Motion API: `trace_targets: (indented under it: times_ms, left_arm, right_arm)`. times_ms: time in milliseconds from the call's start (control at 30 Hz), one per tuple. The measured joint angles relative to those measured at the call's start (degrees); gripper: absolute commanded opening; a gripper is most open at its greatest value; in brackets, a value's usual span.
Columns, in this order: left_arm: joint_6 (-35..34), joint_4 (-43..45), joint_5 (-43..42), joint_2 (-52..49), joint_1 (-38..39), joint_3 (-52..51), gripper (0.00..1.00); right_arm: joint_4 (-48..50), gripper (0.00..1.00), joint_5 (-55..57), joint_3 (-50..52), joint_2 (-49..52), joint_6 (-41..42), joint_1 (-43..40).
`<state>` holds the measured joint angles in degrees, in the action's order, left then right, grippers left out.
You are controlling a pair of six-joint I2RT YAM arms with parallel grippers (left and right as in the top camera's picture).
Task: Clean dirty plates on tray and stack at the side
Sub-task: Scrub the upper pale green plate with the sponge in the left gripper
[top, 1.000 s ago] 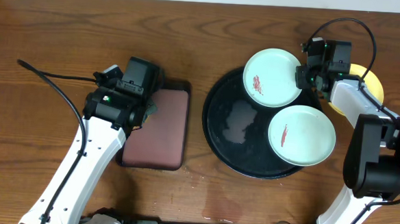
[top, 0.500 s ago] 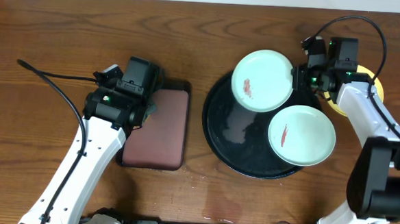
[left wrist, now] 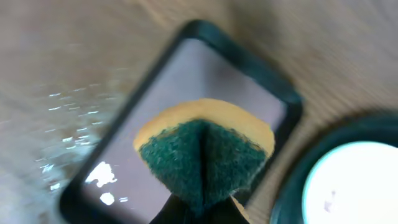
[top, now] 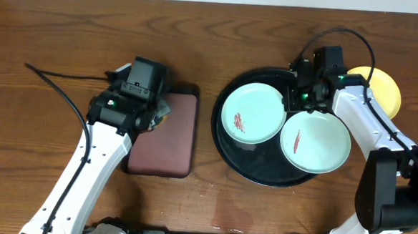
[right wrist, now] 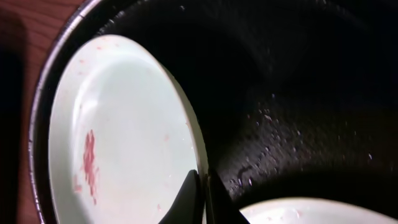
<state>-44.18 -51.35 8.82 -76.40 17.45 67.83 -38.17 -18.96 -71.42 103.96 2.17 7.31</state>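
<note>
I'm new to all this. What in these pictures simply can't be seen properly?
- Pale yellow round plate, overhead view: mostly covered by the white right arm; any smears hidden.
- Left gripper, left wrist view: fingers cut off by the bottom edge below the green-and-yellow sponge it pinches; whole view blurred.
- Second pale mint-green round plate, right wrist view: only its rim shows above the bottom edge.

The right arm (top: 359, 118) hides part of the yellow plate (top: 386, 90) in the overhead view.
</note>
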Motion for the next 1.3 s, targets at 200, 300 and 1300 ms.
trace_targets:
  times_ms: [200, 300, 1300]
  left_arm:
    - [4.0, 4.1, -6.0, 0.0, 2.8, 0.0, 0.07]
    - [4.4, 5.4, -7.7, -0.1, 4.4, 0.0, 0.08]
    - [5.5, 32.3, -17.1, -22.1, 19.2, -0.1, 0.08]
  right_arm:
    - [-1.6, 0.01, 0.7, 0.4, 0.0, 0.4, 0.0]
    - [-0.7, 0.01, 0.8, 2.1, 0.0, 0.5, 0.0]
    - [14.1, 0.33, 9.0, 11.8, 0.0, 4.6, 6.1]
